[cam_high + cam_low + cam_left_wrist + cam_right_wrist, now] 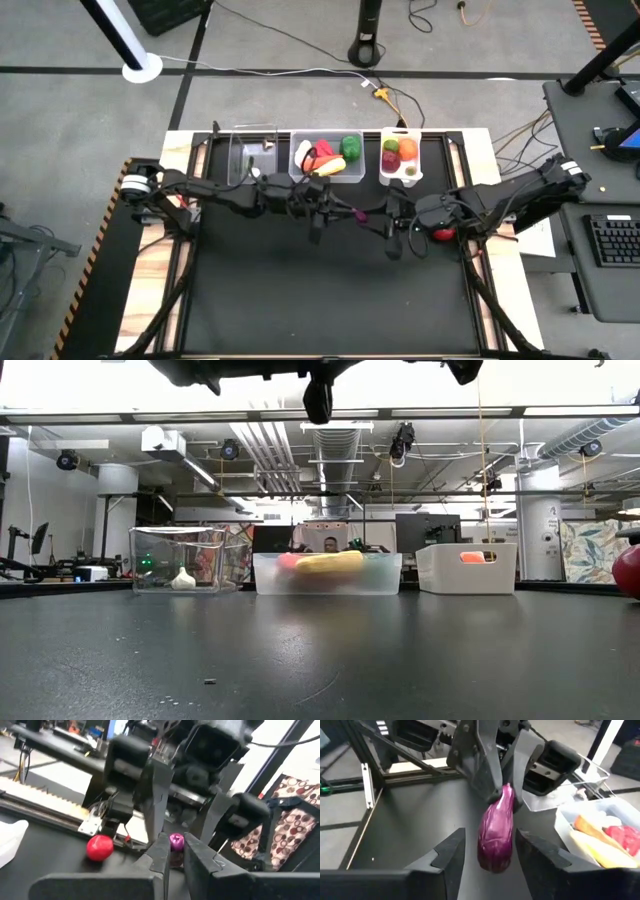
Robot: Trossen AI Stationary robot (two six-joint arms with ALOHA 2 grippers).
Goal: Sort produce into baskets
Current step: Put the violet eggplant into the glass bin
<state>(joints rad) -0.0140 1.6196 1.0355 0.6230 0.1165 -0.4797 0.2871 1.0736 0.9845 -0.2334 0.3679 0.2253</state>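
My left gripper point(348, 211) is shut on a purple toy eggplant point(496, 840) above the middle of the black table. My right gripper point(490, 857) is open and faces it from the right. Its two fingers stand on either side of the eggplant's thick end, and a gap shows at each side. The narrow clear basket point(252, 155) holds a white garlic point(183, 578). The wider clear basket point(327, 158) holds red, yellow and green produce. The white basket point(400, 158) holds red, orange and green pieces. A red round fruit point(443, 234) lies on the table under my right arm. My left gripper pinches the eggplant's narrow end point(506, 792) between its two fingers point(161, 851). The fingers come about level from the table's left. The eggplant sticks out past the fingertips toward my right gripper, lifted clear of the table.
The three baskets stand in a row along the table's far edge point(330, 133). The near half of the black table top point(320, 300) has free room. The red fruit also shows in the left wrist view point(100, 847).
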